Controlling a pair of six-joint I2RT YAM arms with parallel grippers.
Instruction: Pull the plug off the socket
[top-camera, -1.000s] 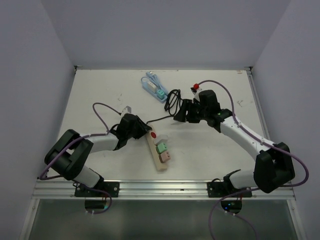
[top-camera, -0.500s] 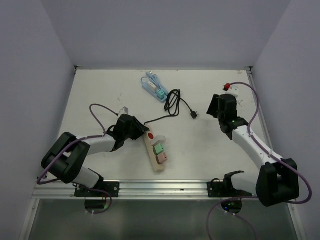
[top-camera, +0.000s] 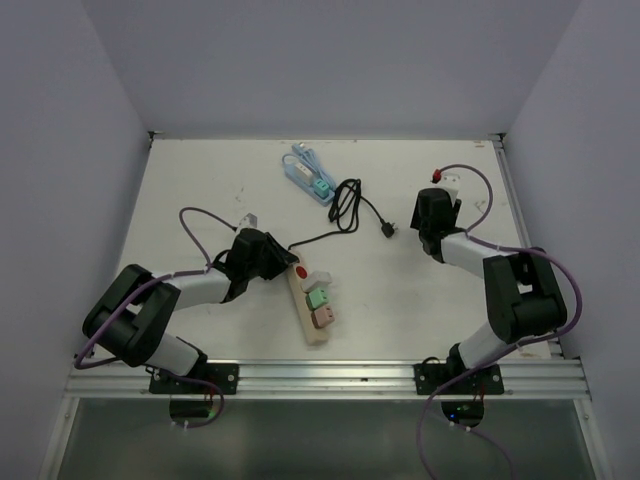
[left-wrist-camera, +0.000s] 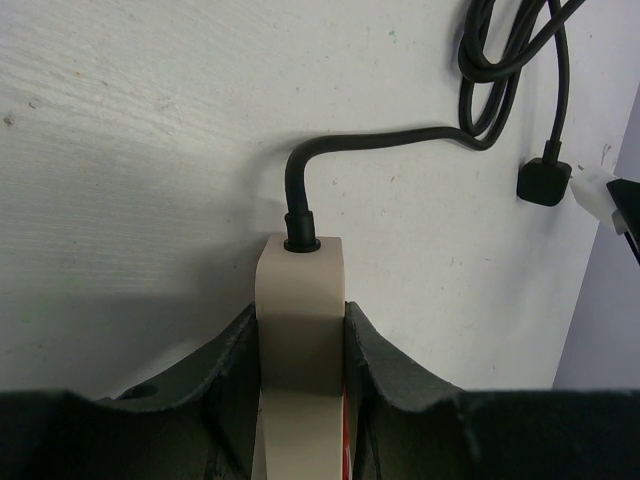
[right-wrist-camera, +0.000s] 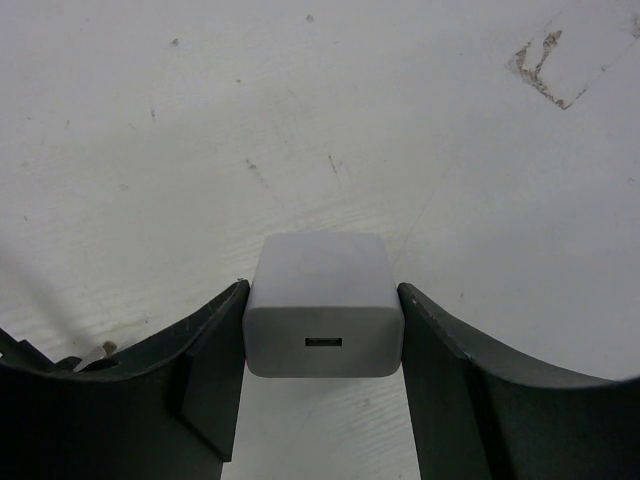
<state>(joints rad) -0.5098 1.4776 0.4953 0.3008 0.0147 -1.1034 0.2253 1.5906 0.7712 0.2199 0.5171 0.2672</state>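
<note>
Clamped by the left gripper (left-wrist-camera: 299, 338) at its cable end: the cream power strip (left-wrist-camera: 300, 285), jaws closed snug against both long sides. Most likely an anchor, pinning the socket block to the table (top-camera: 200, 180) to stop any dragging during a tug. Held in the right gripper (right-wrist-camera: 322, 312), well apart from that strip over on the right side of the table: the white charger plug (right-wrist-camera: 320, 268), jaws pressed on its two flanks, port face turned toward the wrist camera, clear of any socket. Judged from that, pull done, with only setting down and letting go left. Resting on the surface or hanging just above it — cannot tell. Counted along the cream strip: one red switch (top-camera: 303, 270), then three in a row, a white plug (top-camera: 319, 278), a green plug (top-camera: 320, 297), a pink plug (top-camera: 323, 317). Running from the clamped end: one black cable (top-camera: 347, 200), gathered in a loose coil and ending in one black mains plug (top-camera: 388, 230), lying free on the table. Farther back: one pale blue strip (top-camera: 303, 170) with one teal plug (top-camera: 321, 188) seated in it. In all: two strips, two arms, one plug in hand.
</note>
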